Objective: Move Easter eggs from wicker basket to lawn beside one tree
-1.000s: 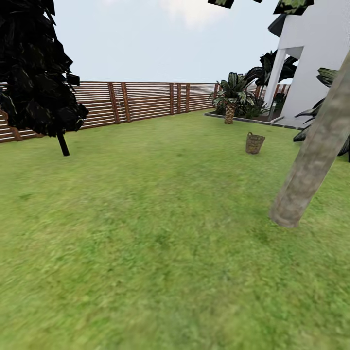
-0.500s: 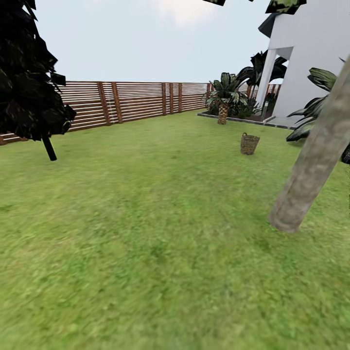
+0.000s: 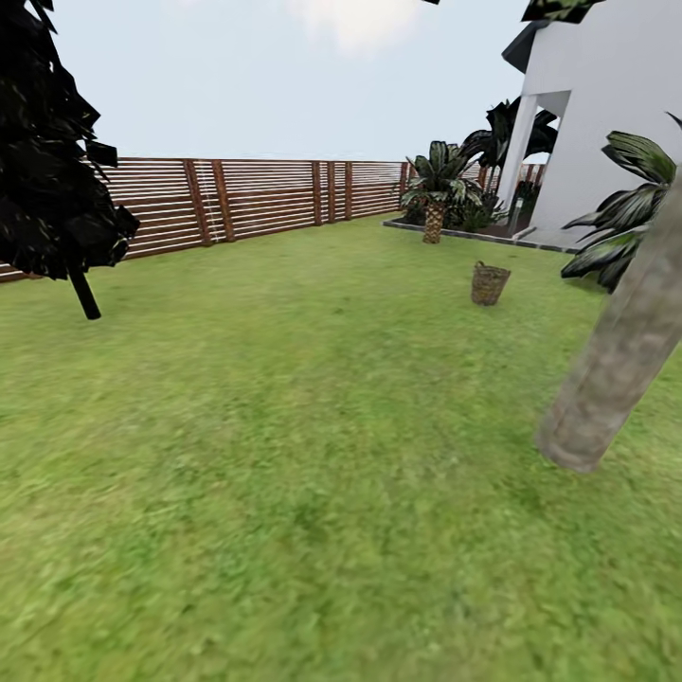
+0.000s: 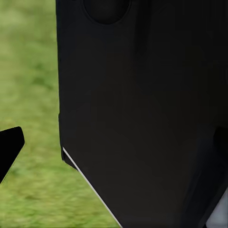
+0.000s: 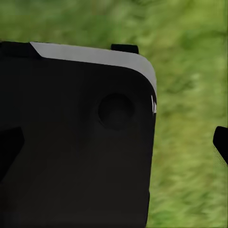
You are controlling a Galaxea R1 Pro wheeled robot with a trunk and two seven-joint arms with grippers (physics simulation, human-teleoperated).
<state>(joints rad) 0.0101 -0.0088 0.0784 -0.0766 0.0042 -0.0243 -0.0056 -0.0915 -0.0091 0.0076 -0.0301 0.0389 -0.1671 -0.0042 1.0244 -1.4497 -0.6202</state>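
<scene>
In the left wrist view a dark fingertip of the left pincer (image 4: 9, 145) pokes in at the edge beside a large black body panel (image 4: 142, 109), and the right pincer (image 5: 221, 142) likewise shows just dark finger tips beside another black panel (image 5: 76, 142) — whether either is wide or narrow cannot be told. Blurred lawn (image 3: 284, 426) lies beneath both. Farther out, the wicker basket (image 3: 490, 283) stands upright on the grass, well apart from the leaning tree (image 3: 620, 355); its contents are not visible. Behind run a slatted wooden fence (image 3: 256, 194) and a white house (image 3: 606, 104).
</scene>
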